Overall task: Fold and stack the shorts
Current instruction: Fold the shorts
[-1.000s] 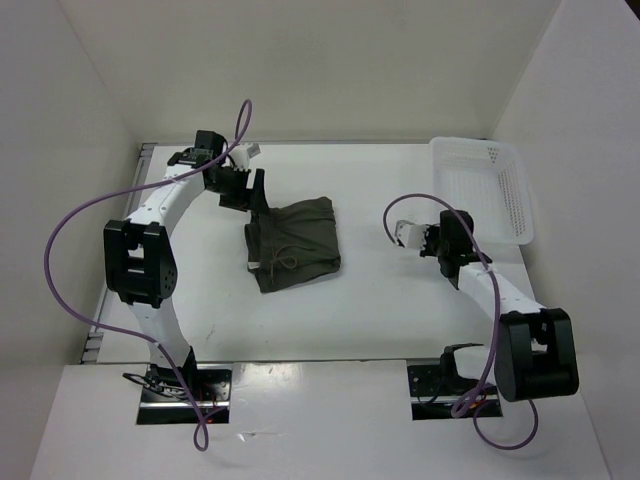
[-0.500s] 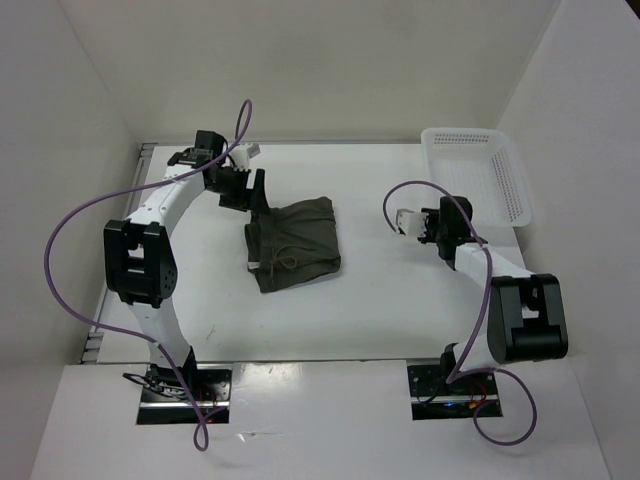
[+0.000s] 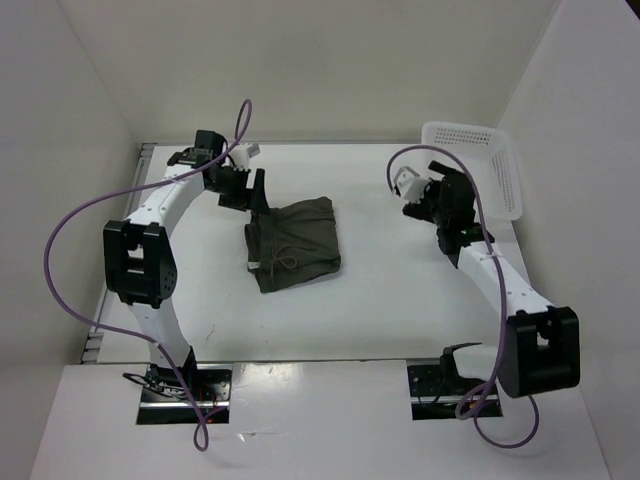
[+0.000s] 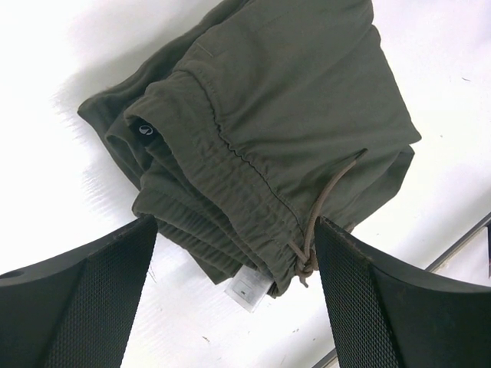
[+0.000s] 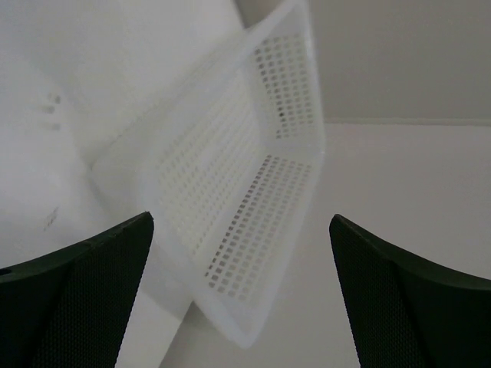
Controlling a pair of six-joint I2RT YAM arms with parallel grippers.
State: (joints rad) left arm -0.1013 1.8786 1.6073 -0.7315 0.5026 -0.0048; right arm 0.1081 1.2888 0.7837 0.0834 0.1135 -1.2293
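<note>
The dark olive shorts (image 3: 297, 243) lie folded on the white table, drawstring and waistband toward the near-left. In the left wrist view the shorts (image 4: 276, 107) fill the upper half, with a white label at their waistband edge. My left gripper (image 3: 257, 198) hovers at their far-left corner. The left gripper (image 4: 234, 230) is open, its fingers well above the waistband. My right gripper (image 3: 455, 190) is far from the shorts, at the back right beside the basket. The right gripper (image 5: 242, 230) is open and holds nothing.
A white perforated basket (image 3: 503, 175) stands at the back right, tilted, right behind my right gripper. In the right wrist view the basket (image 5: 253, 176) is just ahead of the fingers, with nothing inside it. White walls enclose the table on three sides.
My right gripper has opened and its arm has swung toward the back of the table. The basket has shifted left and back and now looks tilted. The left arm and shorts have stayed put.
</note>
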